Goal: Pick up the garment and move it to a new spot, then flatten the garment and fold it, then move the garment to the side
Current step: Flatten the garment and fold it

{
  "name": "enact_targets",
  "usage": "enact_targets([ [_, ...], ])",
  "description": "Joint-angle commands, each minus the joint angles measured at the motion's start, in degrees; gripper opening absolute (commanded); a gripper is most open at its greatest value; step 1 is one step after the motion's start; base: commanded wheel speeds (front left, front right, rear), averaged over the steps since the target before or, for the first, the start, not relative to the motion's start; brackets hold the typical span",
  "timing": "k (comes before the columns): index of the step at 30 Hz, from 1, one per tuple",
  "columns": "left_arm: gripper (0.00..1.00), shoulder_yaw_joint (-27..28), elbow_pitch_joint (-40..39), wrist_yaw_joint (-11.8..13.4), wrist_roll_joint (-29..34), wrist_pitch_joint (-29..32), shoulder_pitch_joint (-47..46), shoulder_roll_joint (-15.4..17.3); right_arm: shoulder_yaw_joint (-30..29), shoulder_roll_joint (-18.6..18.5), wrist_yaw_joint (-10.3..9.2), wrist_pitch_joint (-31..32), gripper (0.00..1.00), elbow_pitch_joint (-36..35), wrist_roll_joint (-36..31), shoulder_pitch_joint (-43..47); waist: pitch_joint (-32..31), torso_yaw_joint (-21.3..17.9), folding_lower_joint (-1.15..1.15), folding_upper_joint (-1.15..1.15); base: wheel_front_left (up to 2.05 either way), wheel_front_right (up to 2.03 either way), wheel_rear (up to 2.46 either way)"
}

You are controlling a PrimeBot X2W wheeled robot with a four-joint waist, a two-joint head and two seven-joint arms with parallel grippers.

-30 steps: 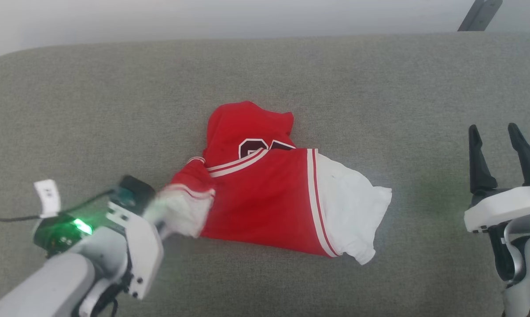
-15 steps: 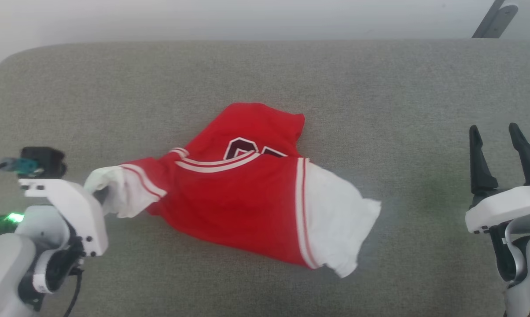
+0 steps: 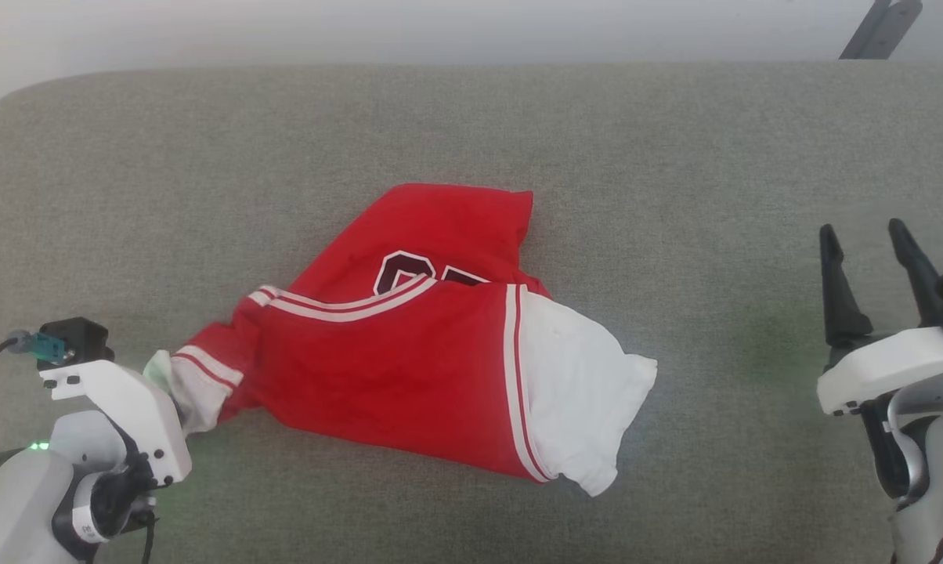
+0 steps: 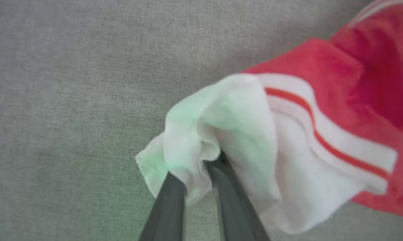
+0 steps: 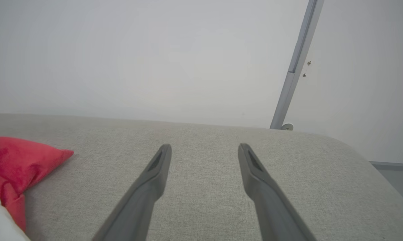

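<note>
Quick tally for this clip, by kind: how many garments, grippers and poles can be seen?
garment: 1
grippers: 2, the left gripper and the right gripper
pole: 1
Total: 4

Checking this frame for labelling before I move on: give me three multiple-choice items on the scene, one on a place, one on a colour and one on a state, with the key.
1. Where is the right gripper relative to the jersey?
A) on its red body
B) apart from it, over the grey upholstered surface
C) under a sleeve

2. What colour is the sleeve held by the left gripper?
A) white
B) black
C) blue

3. What state is the right gripper in?
A) shut on cloth
B) shut, empty
C) open, empty

Key:
1 B: bare grey fabric lies between it and the jersey.
2 A: the left wrist view shows white cloth pinched in that gripper.
3 C: its jaws stand apart with nothing between them.
</note>
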Motion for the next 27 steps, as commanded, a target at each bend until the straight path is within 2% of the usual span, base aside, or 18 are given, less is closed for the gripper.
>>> enact_targets([
  [1,1.00,0.0,1.0,-0.9,-0.5,-0.8,-1.0,-0.5,0.6,-0.2,0.01,0.3,1.00,0.2,0.5,0.0,-0.3,0.2,0.00,0.00,0.00,0.00,0.00],
  [8,1.00,0.5,1.6,-1.8,0.4,-2.8,-1.9,0.0,4.3,-1.1,0.01,1.4,1.00,0.7,1.8,1.3,-2.4,1.3,0.00,0.00,0.00,0.00,0.00],
  [13,1.00,1.5,-1.1,-1.5,1.5,-6.3,-1.0,0.7,9.6,-2.1,0.01,3.7,1.00,1.0,4.7,2.5,-4.5,2.9,0.00,0.00,0.00,0.00,0.00],
  [20,1.00,2.4,-5.0,-1.3,5.0,-15.0,1.6,1.0,17.9,-4.4,0.01,10.7,1.00,1.9,11.1,3.4,-6.6,5.8,0.00,0.00,0.00,0.00,0.00],
  [27,1.00,4.0,-6.7,-2.6,9.0,-28.2,3.8,0.2,22.6,-7.4,0.02,20.8,1.00,3.9,17.5,3.2,-7.0,9.0,0.00,0.00,0.00,0.00,0.00],
])
